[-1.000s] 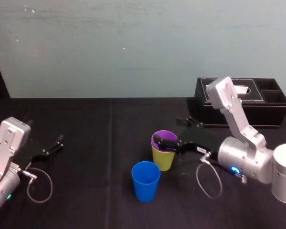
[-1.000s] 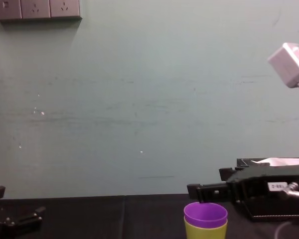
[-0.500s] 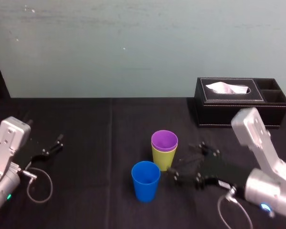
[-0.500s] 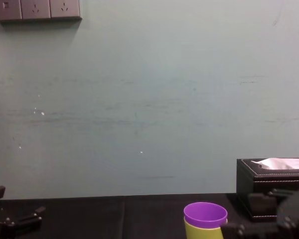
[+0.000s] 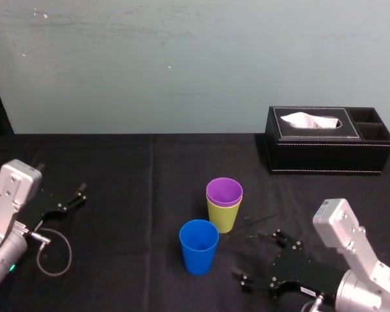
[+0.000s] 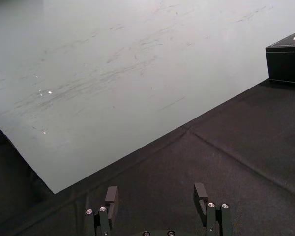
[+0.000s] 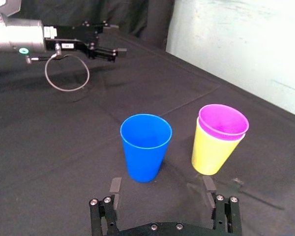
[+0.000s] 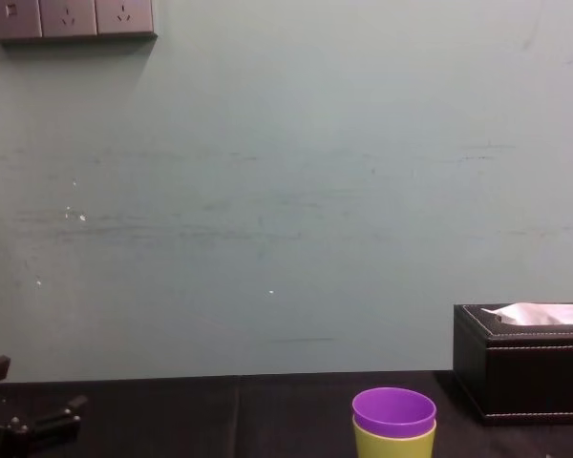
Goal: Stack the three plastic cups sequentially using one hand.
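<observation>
The purple cup (image 5: 224, 190) sits nested inside the lime-yellow cup (image 5: 222, 219) at the table's middle, also seen as the purple cup (image 7: 222, 121) in the yellow cup (image 7: 211, 153). The blue cup (image 5: 199, 247) stands alone, upright, just in front and to their left; it is the blue cup (image 7: 145, 147) in the right wrist view. My right gripper (image 5: 263, 259) is low near the front right, open and empty, its fingers (image 7: 115, 188) pointing at the cups from a short way off. My left gripper (image 5: 68, 201) rests parked at the far left, open (image 6: 156, 196).
A black leather tissue box (image 5: 328, 148) stands at the back right against the wall. The table is covered in black cloth (image 5: 130, 175). A loose cable loop (image 5: 52, 253) hangs by the left arm. Bare cloth lies left of the blue cup.
My right gripper has drawn back from the purple cup's rim toward the front right and dropped low. The purple cup stays nested in the yellow one. The left arm has not moved.
</observation>
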Robot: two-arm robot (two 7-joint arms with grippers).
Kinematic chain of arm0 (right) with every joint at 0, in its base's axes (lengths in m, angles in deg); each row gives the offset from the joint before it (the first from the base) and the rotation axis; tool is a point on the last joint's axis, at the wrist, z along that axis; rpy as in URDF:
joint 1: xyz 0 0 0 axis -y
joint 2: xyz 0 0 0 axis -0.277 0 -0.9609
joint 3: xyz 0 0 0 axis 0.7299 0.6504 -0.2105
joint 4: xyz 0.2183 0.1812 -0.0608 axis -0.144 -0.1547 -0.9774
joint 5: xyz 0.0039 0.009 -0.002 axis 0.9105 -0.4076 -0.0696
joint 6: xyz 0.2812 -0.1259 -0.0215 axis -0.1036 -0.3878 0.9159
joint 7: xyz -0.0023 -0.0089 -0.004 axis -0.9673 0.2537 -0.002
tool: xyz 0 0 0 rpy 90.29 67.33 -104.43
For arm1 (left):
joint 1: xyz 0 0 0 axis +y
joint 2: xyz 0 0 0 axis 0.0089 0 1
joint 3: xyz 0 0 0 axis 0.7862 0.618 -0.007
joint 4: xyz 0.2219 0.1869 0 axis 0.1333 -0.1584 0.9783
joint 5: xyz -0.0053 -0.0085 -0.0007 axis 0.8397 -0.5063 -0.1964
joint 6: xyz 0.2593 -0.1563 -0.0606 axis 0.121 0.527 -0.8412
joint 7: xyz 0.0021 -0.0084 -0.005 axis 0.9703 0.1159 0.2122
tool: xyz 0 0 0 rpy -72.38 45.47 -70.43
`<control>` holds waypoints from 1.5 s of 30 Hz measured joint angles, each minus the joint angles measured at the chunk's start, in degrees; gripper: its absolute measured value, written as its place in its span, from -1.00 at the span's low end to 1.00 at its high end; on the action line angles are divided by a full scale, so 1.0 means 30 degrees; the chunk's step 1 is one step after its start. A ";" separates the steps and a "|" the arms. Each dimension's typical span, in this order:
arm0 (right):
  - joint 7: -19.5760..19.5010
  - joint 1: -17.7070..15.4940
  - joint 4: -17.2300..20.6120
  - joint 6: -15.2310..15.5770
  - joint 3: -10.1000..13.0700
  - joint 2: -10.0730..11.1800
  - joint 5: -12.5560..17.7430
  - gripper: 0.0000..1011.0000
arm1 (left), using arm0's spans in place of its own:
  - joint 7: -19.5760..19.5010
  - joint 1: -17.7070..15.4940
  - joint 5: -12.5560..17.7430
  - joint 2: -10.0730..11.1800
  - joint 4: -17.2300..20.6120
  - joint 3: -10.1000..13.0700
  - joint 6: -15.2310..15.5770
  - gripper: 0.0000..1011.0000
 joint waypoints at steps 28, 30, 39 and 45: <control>-0.0040 0.1047 -0.1204 0.1993 -0.1076 -0.1977 -0.0288 0.99 | 0.0000 -0.0001 -0.0001 0.0000 0.0000 0.0001 -0.0001 0.98; -0.0051 0.1112 -0.1291 0.2038 -0.1123 -0.2057 -0.0281 0.99 | 0.0000 -0.0001 -0.0001 0.0000 0.0000 0.0001 0.0000 0.98; -0.0117 0.1577 -0.1839 0.2227 -0.1352 -0.2512 -0.0179 0.99 | 0.0000 0.0000 -0.0001 0.0000 -0.0001 0.0002 -0.0001 0.98; -0.0189 0.1973 -0.2242 0.2220 -0.1514 -0.2844 -0.0223 0.99 | 0.0000 0.0000 -0.0001 0.0000 0.0000 0.0001 0.0000 0.98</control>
